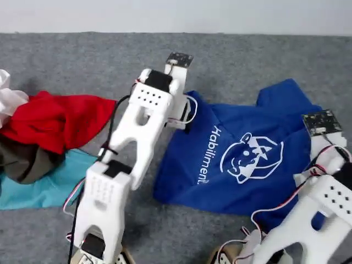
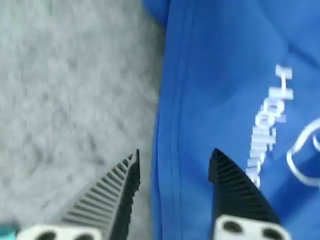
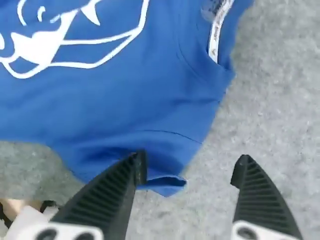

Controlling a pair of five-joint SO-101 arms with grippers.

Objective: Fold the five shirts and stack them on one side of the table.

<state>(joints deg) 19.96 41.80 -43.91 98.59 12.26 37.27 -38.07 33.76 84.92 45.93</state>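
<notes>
The blue shirt (image 1: 242, 165) is spread print-up on the grey table (image 1: 247, 60), right of centre. Its long axis is judged to run left to right, with the stitched hem at the left and the collar (image 3: 216, 30) at the right.

The coming move is judged to turn on that hem. The left gripper (image 2: 175, 155) is held spread right over it, one ridged black finger (image 2: 112, 192) above bare table and the other above blue cloth. The double-stitched edge is thus straddled, and only a straight descent and a closing would be needed. Whether cloth is already touched cannot be told.

The right gripper (image 3: 191, 159) is likewise spread at the collar end, over a loose corner of the shirt, probably a sleeve. Each arm is the nearer one to its own end.

The shirt is a thin, soft knit lying in shallow wrinkles, printed with white lettering and an outlined figure. It is expected to sag when lifted. The table is covered with a felt-like nap, on which the cloth may drag.

At the left, more shirts are heaped unfolded: a red shirt (image 1: 60, 118), a teal shirt (image 1: 49, 187), a dark shirt (image 1: 22, 159) and a white shirt (image 1: 8, 99).
</notes>
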